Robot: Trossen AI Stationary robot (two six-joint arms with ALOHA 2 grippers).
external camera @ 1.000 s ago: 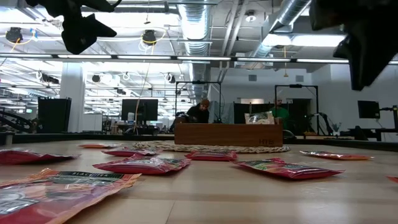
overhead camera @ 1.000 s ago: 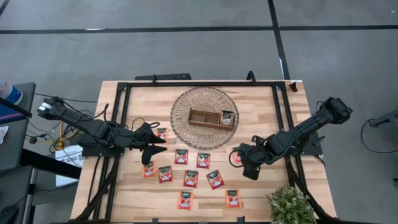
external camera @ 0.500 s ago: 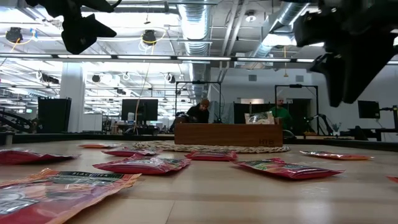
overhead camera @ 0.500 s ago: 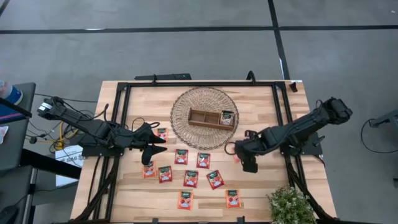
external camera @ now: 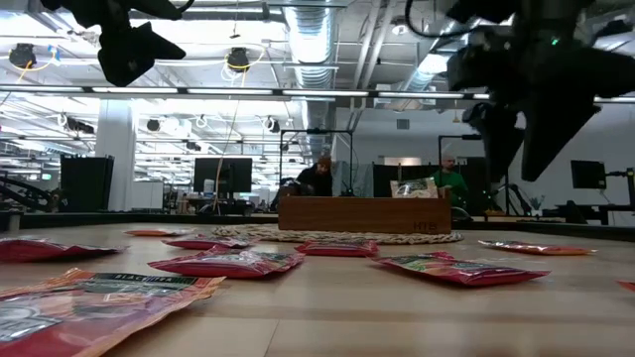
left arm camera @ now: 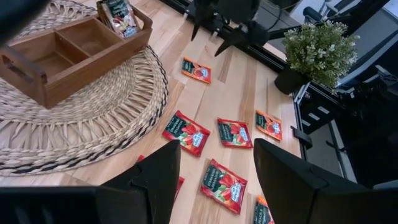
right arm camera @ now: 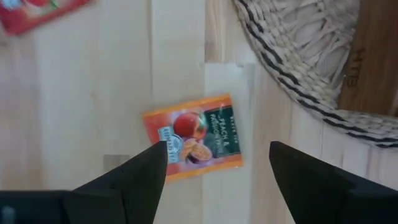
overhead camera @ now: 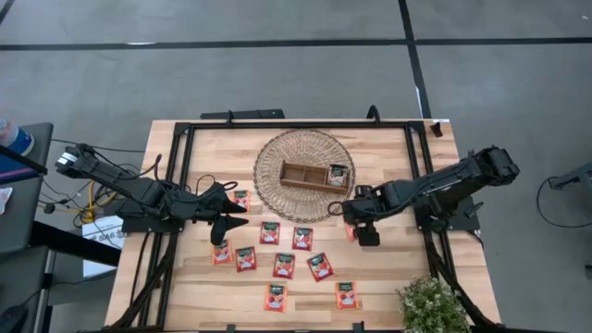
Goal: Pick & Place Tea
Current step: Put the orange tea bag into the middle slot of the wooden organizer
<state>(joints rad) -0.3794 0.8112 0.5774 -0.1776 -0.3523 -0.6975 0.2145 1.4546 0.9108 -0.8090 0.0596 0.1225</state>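
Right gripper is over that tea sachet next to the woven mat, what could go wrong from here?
1. The tea sachet lies flat on the table, so the open right gripper may slide over it or push it instead of pinching it.
2. It sits close to the woven mat; a finger coming down could catch the mat's edge and shift the wooden tray.

Tray (overhead camera: 314,176) on mat (overhead camera: 277,153), sachets (overhead camera: 294,250) before.
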